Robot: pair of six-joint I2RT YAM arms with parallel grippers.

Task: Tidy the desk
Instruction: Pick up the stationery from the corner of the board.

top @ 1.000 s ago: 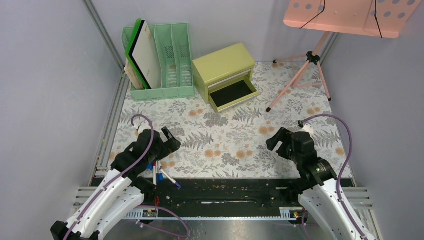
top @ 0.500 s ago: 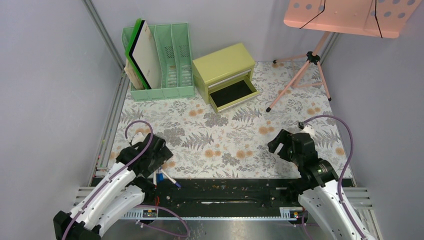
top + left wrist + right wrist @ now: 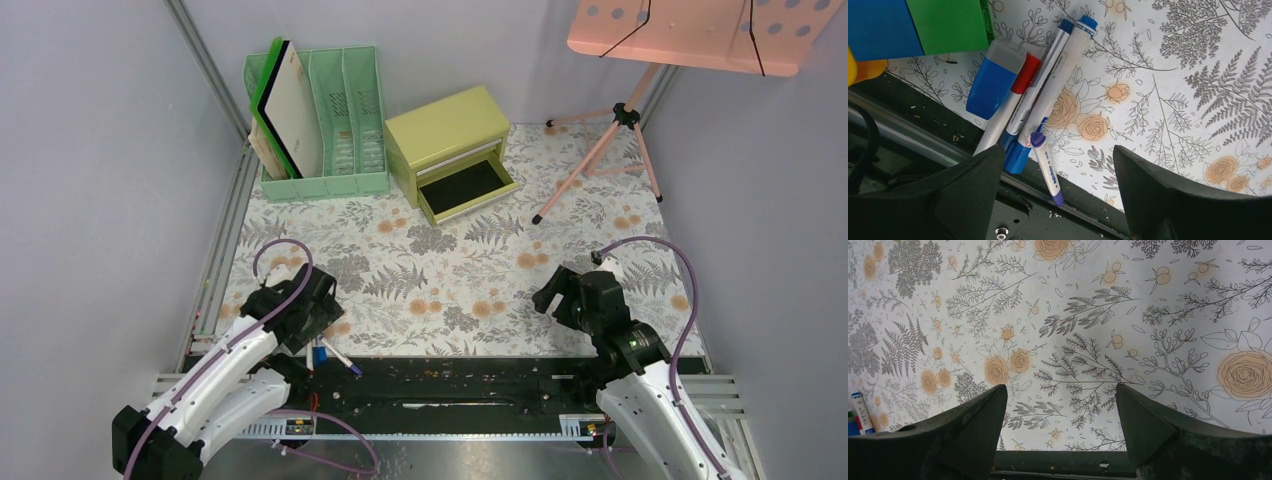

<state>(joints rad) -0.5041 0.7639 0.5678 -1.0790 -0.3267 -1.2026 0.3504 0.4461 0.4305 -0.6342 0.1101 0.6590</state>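
The desk (image 3: 460, 270) has a pale covering printed with ferns and orange flowers. At its near left edge lies a cluster of markers (image 3: 1048, 95): two with blue caps, one with a red cap (image 3: 1024, 75), and a blue eraser (image 3: 990, 80). A short white pen with purple ends (image 3: 1047, 170) lies across the edge onto the black rail. My left gripper (image 3: 1058, 150) hovers open above that pen, one jaw on either side and touching nothing; from above, this left gripper (image 3: 308, 318) hides most of the cluster. My right gripper (image 3: 552, 290) stands open and empty over bare desk (image 3: 1063, 340).
A green file rack (image 3: 340, 140) holding boards stands at the back left. Beside it is a yellow-green drawer chest (image 3: 445, 130) with its lower drawer (image 3: 465, 187) pulled out. A pink tripod stand (image 3: 605, 150) is at the back right. Green and blue blocks (image 3: 923, 22) lie by the markers.
My left gripper has pulled back toward the near left edge and tipped down over the markers, its jaws narrowing a little. The right gripper has shifted only slightly.
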